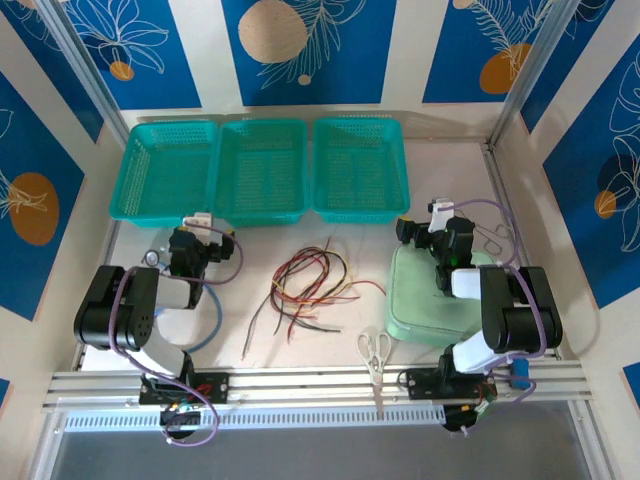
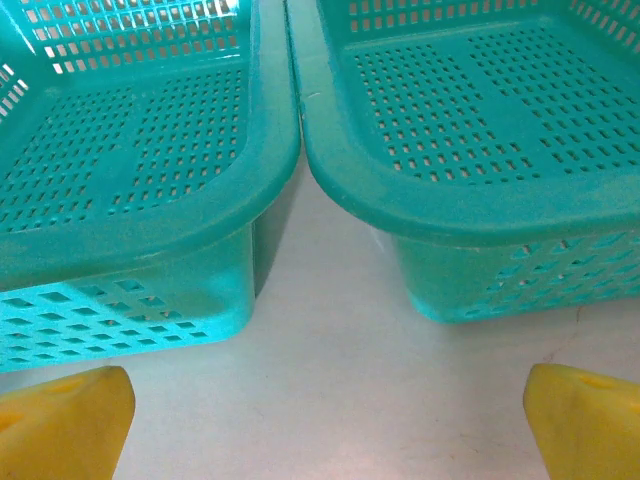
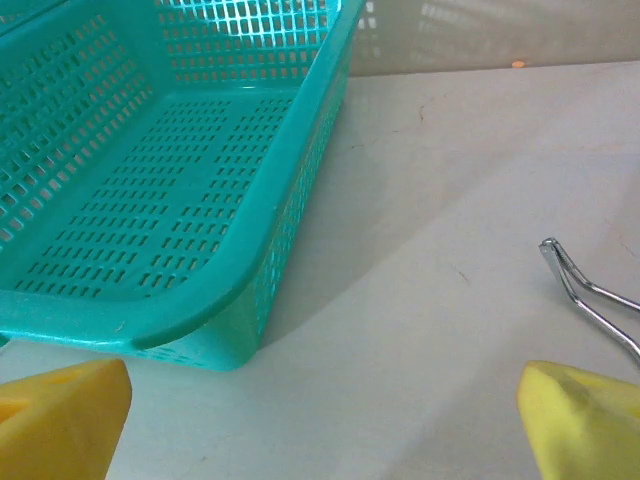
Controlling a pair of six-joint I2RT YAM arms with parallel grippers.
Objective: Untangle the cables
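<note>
Blue wall panels [image 1: 330,60] with white leaf drawings and tan circles, split by white strips, close in the pale desk [image 1: 450,180] at far, left and right. Soft, even light falls here.

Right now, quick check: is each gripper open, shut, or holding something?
Left gripper: open, holding nothing.
Right gripper: open, holding nothing.

bright, even light; soft shadows fall beside the teal baskets [image 2: 200,210] onto the pale table [image 3: 450,200]. wrist views are mostly sharp, though the yellow fingertips [image 2: 60,420] blur close up.
</note>
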